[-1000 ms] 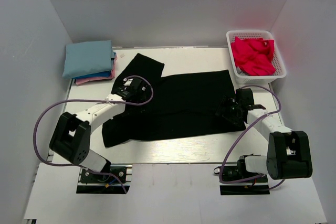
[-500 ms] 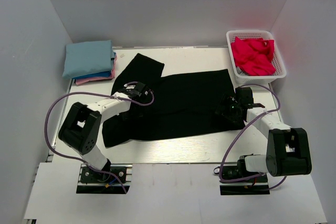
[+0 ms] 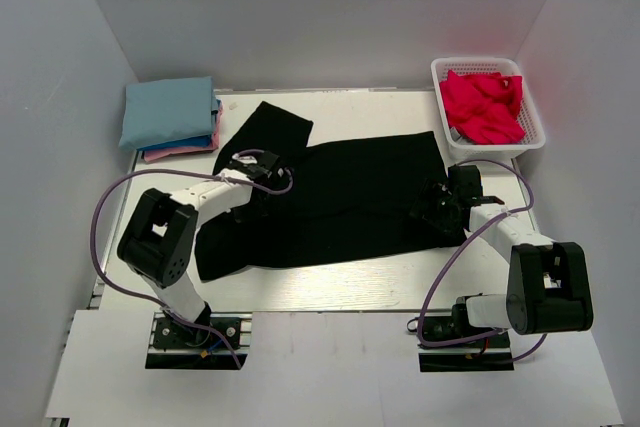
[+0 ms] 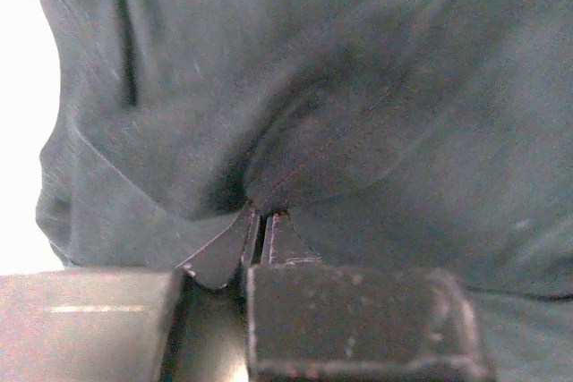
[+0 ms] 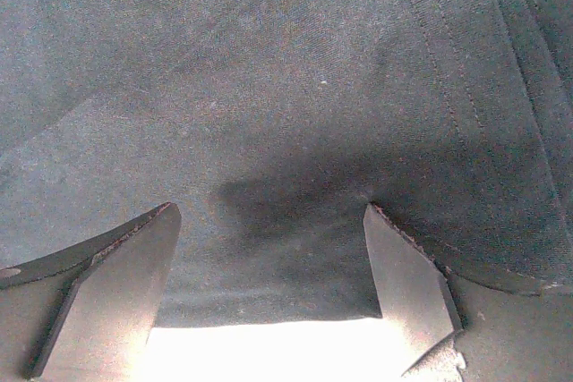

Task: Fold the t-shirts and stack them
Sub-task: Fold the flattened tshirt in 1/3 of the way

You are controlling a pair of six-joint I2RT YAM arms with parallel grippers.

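Pinching a raised fold of the black t-shirt (image 3: 350, 197), the left gripper (image 4: 260, 218) has its two fingers pressed together on the cloth, which puckers into soft creases running away from the nip. The right gripper (image 5: 269, 212) is spread wide, one finger on either side of a flat patch of the same shirt, just inside a stitched hem.

Only the wrist views show this. They also show the weave, the seam lines and a strip of bright table (image 3: 330, 277) past the shirt's edge. From above, the fingers are dark against dark cloth and cannot be read.

The top view shows the whole shirt lying spread, with one sleeve angled off at its far left. The left gripper is at the root of that sleeve and the right gripper is at the shirt's right edge. Beyond the shirt's far left corner is a folded stack, with a light blue t-shirt (image 3: 168, 112) on top of a blue t-shirt (image 3: 213, 137) and a pink t-shirt (image 3: 170, 154). Beyond its far right corner a white basket (image 3: 437, 69) holds a crumpled red t-shirt (image 3: 485, 107).
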